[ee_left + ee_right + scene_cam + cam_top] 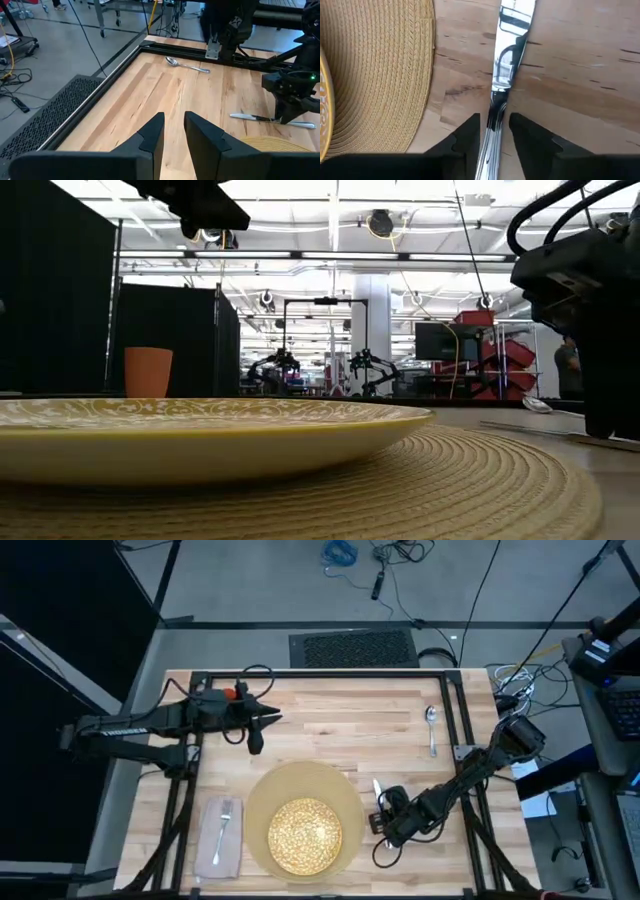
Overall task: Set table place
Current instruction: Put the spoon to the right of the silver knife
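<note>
Presently, on the table [330, 710]:

1 mat [262, 802], at 6 o'clock on the tabletop; 1 plate [305, 835] on it.
1 napkin [218, 837], just beside the mat at its 9 o'clock; 1 fork [224, 822] lying on it.
1 knife [509, 55], just beside the mat at its 3 o'clock, flat on the wood.
1 spoon [431, 727], well apart, toward 1 o'clock.
1 cup [148, 372], upright, beyond the plate in the low view.

Right gripper [492, 131]: low over the knife, fingers parted a little and straddling its handle, not visibly clamped.
Left gripper [173, 131]: waiting near 10 o'clock, fingers slightly apart, holding nothing.

Step in hand, by my judgement: placing the knife. Next: lift clear without dragging it, then fetch the spoon.
</note>
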Robot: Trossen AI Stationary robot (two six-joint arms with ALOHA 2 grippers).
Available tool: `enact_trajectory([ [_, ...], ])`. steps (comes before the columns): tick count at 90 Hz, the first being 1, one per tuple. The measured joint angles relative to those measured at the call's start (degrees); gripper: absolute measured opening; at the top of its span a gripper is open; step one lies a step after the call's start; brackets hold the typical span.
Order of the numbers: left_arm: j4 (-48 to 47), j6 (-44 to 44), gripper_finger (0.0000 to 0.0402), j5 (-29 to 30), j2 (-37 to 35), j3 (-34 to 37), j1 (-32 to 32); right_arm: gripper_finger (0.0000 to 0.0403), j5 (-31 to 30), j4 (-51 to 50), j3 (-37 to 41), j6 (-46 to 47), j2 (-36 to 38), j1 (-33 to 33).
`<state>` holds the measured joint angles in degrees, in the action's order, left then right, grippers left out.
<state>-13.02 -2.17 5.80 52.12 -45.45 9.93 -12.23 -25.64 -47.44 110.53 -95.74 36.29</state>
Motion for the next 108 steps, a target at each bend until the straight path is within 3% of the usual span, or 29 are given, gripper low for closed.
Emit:
enact_trajectory([
  [25, -0.01, -0.11, 0.0063, 0.0, 0.0, 0.0, 0.0, 0.0121, -0.52, -6.55, 0.18, -2.18, 5.96, -0.56],
  [40, -0.11, -0.15, 0.0063, 0.0, 0.0, 0.0, 0.0, 0.0121, -1.69, -17.33, 0.16, -3.08, 13.1, -1.39],
  [59, -0.07, -0.31, 0.0063, 0.0, 0.0, 0.0, 0.0, 0.0121, -8.48, -34.18, 0.09, -5.81, 23.73, -6.26],
  [78, 0.16, -0.29, 0.0063, 0.0, 0.0, 0.0, 0.0, 0.0121, -8.48, -47.35, 0.09, -13.24, 29.1, -20.99],
  [108, -0.46, -0.31, 0.0063, 0.0, 0.0, 0.0, 0.0, 0.0121, -6.64, -44.82, 2.22, -45.69, 29.44, -54.54],
])
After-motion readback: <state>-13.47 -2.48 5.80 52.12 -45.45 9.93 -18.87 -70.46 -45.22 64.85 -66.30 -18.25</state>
